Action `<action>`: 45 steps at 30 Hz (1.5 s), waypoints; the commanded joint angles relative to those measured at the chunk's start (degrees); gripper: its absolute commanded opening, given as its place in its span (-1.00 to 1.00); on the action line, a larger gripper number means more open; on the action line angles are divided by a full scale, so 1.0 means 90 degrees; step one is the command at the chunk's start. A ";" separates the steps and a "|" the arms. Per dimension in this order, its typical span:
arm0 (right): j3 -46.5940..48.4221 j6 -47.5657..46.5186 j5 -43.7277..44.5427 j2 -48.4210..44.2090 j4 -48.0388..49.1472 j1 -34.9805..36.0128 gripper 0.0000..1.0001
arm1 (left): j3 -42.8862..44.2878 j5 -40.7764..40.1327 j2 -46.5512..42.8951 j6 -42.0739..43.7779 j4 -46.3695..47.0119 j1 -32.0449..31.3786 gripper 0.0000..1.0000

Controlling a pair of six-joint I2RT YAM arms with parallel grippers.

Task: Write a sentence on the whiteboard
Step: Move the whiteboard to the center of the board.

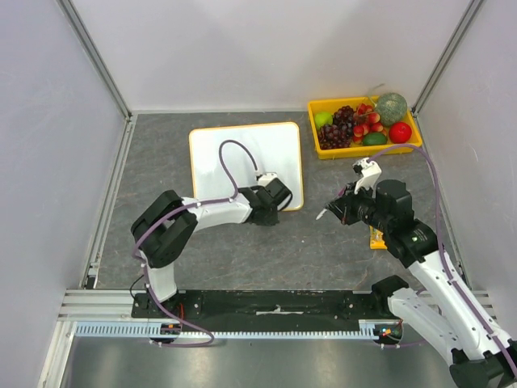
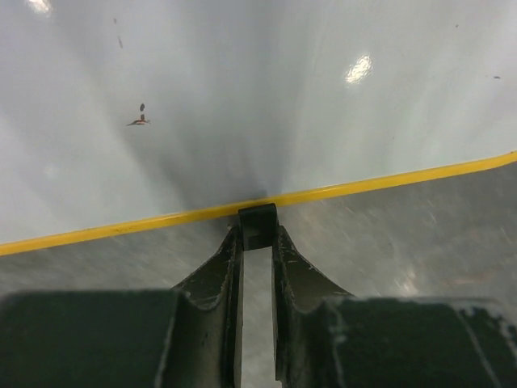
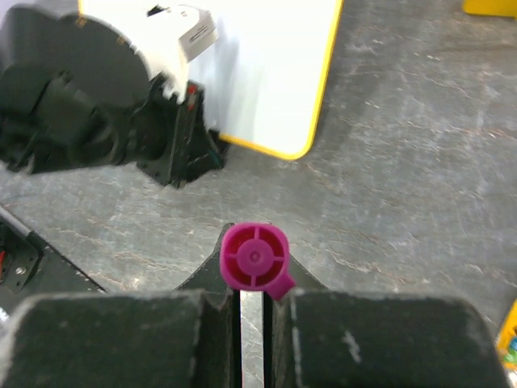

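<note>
Whiteboard [image 1: 242, 158] flat on table [image 1: 323, 250], centre-back, just left of yellow fruit tray [image 1: 363, 150]. Left gripper [image 2: 258, 244] at board's near edge, fingers pinched together on small black foot [image 2: 258, 222]. Right gripper [image 3: 252, 284] over bare table, right of board, clamped on magenta-ended marker [image 3: 254, 257].

Whiteboard [image 1: 242, 158], yellow-framed, flat on grey table [image 1: 315, 259], near edge meeting the left gripper [image 1: 269, 208] jaws; right gripper [image 1: 338, 208] beside it, pale-tipped marker [image 1: 325, 215] projecting from its jaws; yellow tray [image 1: 363, 151] of fruit [image 1: 355, 125] well beyond them.
</note>
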 commanded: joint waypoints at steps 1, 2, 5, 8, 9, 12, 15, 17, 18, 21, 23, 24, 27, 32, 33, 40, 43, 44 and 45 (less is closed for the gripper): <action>0.0316 -0.0139 0.0935 -0.0191 -0.0624 -0.0010 -1.00 | -0.0090 0.0400 0.0065 -0.0997 -0.0427 -0.0798 -0.96; 0.0364 -0.0159 0.1169 -0.0249 -0.0742 -0.0010 -1.00 | -0.0070 0.0419 0.0085 -0.1104 -0.0438 -0.0935 -0.96; 0.0423 -0.0150 0.1464 -0.0415 -0.0938 -0.0020 -1.00 | -0.0031 0.0497 0.0154 -0.1398 -0.0457 -0.1248 -0.96; 0.0433 -0.0081 0.1386 -0.0562 -0.0967 -0.0010 -1.00 | 0.0008 0.0478 0.0183 -0.1671 -0.0545 -0.1521 -0.96; 0.0433 -0.0071 0.1377 -0.0611 -0.0967 -0.0010 -1.00 | 0.0008 0.0497 0.0193 -0.1720 -0.0555 -0.1590 -0.96; 0.0424 -0.0032 0.1376 -0.0718 -0.1016 -0.0010 -1.00 | 0.0086 0.0468 0.0232 -0.1945 -0.0662 -0.1766 -0.96; 0.0433 -0.0022 0.1376 -0.0777 -0.1045 -0.0010 -1.00 | 0.0145 0.0516 0.0290 -0.2072 -0.0594 -0.1922 -0.96; 0.0472 -0.0013 0.1367 -0.0777 -0.1075 -0.0010 -1.00 | 0.0271 0.0575 0.0368 -0.2082 -0.0555 -0.2020 -0.96; 0.0511 -0.0013 0.1357 -0.0797 -0.1094 -0.0020 -1.00 | 0.0320 0.0614 0.0398 -0.2053 -0.0497 -0.2059 -0.96; 0.0560 -0.0013 0.1357 -0.0855 -0.1162 -0.0010 -1.00 | 0.0486 0.0741 0.0515 -0.1917 -0.0243 -0.2137 -0.92; 0.0589 -0.0003 0.1328 -0.0904 -0.1211 -0.0010 -1.00 | 0.0603 0.0780 0.0593 -0.1877 -0.0203 -0.2137 -0.88; 0.0609 0.0007 0.1318 -0.0953 -0.1241 -0.0010 -1.00 | 0.0652 0.0790 0.0613 -0.1829 -0.0213 -0.2147 -0.86; 0.0658 0.0055 0.1259 -0.1060 -0.1338 -0.0020 -1.00 | 0.0643 0.0771 0.0496 -0.1741 -0.0194 -0.2186 -0.72; 0.0687 0.0153 0.1035 -0.1246 -0.1456 -0.0010 -1.00 | 0.0409 0.0634 -0.0001 -0.1370 -0.0037 -0.2410 -0.09; 0.0697 0.0182 0.0967 -0.1275 -0.1465 -0.0010 -1.00 | 0.0370 0.0556 -0.0109 -0.1321 -0.0057 -0.2478 0.03; 0.0492 0.0397 0.0693 -0.1538 -0.1495 -0.0020 -1.00 | -0.0332 0.0282 -0.1173 -0.0979 0.0109 -0.2967 0.55; 0.0443 0.0553 0.0566 -0.1743 -0.1514 0.0000 -1.00 | -0.0772 0.0399 -0.1729 -0.0901 0.0333 -0.2987 0.59; 0.0424 0.0621 0.0489 -0.1792 -0.1524 -0.0010 -1.00 | -0.0889 0.0419 -0.1876 -0.0881 0.0334 -0.2977 0.59; 0.0452 0.0651 0.0391 -0.1822 -0.1543 -0.0020 -1.00 | -0.0968 0.0448 -0.2042 -0.0862 0.0324 -0.2987 0.59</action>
